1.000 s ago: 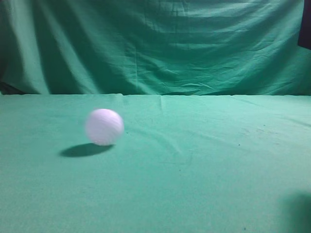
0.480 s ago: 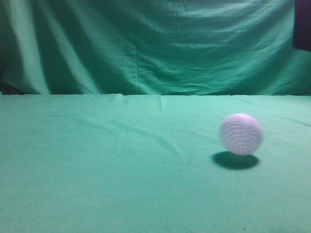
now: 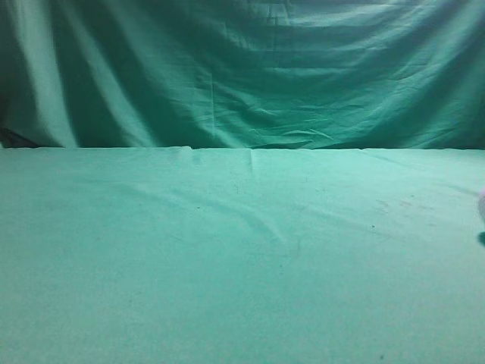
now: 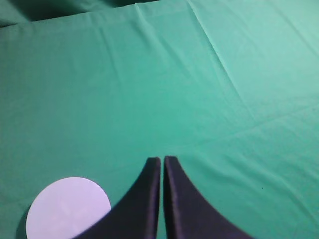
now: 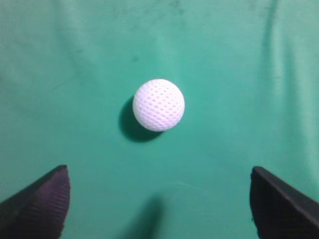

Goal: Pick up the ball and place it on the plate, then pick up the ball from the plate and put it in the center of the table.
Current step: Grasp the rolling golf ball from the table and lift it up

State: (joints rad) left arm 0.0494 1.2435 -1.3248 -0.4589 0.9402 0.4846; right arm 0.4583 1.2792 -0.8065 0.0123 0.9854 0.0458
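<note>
Green cloth table with a darker draped backdrop behind. Ball sits on the cloth, far right edge of the exterior view, ahead of the right gripper, jaws spread wide, not touching. Left gripper jaws pressed together, empty. White round plate near left of it.

**Green cloth backdrop behind a cloth-covered surface**

A darker green backdrop cloth hangs across the whole rear, from nine o'clock to three o'clock, falling in long folds and creases. It looks dimmer toward the upper corners, at ten and two o'clock, and paler in a fold at far left.
</note>
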